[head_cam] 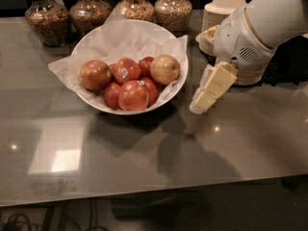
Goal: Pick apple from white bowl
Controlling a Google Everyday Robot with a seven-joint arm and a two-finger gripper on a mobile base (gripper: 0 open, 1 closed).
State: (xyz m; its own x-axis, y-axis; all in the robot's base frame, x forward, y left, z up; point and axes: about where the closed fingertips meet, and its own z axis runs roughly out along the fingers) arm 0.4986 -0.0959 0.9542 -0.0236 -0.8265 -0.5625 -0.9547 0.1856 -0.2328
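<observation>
Nearest, along the lower edge of the frame, under the front lip of the glossy grey table (260,138): dark floor with cables (14,220), hard to make out. On the tabletop at lower left, a bright square of reflected light (62,160).

At centre right, hanging well above the table: the cream gripper (198,107), tilted down and to the left, just beside the right rim of the white bowl (179,86) but apart from it. Nothing visible in its grasp; wide open. Joined to a white arm (274,13) running out at the upper right corner, cut off there.

Left of centre, inside the white bowl on crumpled white paper (120,37): a heap of apples. At the right rear of the heap, close to the right rim: the apple (165,69), pale yellow with a pink blush, no sticker. Roughly round, so no clear long axis; stem end not made out. Touching the red apples (134,95) to its left and front, underside hidden by them. White stickers showing on 2 of those. At the left of the heap, an orange-red apple (95,74).

Farthest, along the upper edge: 4 jars (43,20) with brown contents, tops cut off. At upper right, stacks of paper bowls (224,4), partly hidden behind the arm.
</observation>
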